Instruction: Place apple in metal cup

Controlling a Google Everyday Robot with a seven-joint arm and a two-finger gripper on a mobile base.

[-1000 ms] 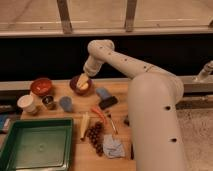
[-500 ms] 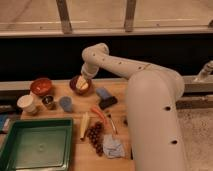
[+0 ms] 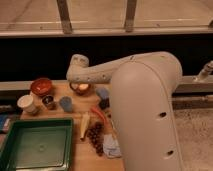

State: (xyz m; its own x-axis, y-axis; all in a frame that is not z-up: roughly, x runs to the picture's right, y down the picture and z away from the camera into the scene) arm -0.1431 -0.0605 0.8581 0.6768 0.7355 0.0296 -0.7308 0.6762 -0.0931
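Note:
The apple (image 3: 82, 89), small, round and pale yellow, rests in a dark brown bowl on the wooden table (image 3: 75, 150) near its back edge. My gripper (image 3: 80, 88) hangs down over it from the pale arm, open, with the apple below its fingers. The metal cup (image 3: 48, 102), short and dark, stands on the table to the left of the apple and a little nearer the front. It is apart from the gripper.
A grey-blue cup (image 3: 66, 104) stands right of the metal cup and a white cup (image 3: 27, 104) left of it. A red bowl (image 3: 41, 86) is behind them. In front lie a green tray (image 3: 35, 145), a corn cob (image 3: 85, 125), grapes (image 3: 95, 138) and a blue cloth (image 3: 111, 147).
The gripper has turned, staying at about the same height over the apple. The apple and the cups have stayed where they were.

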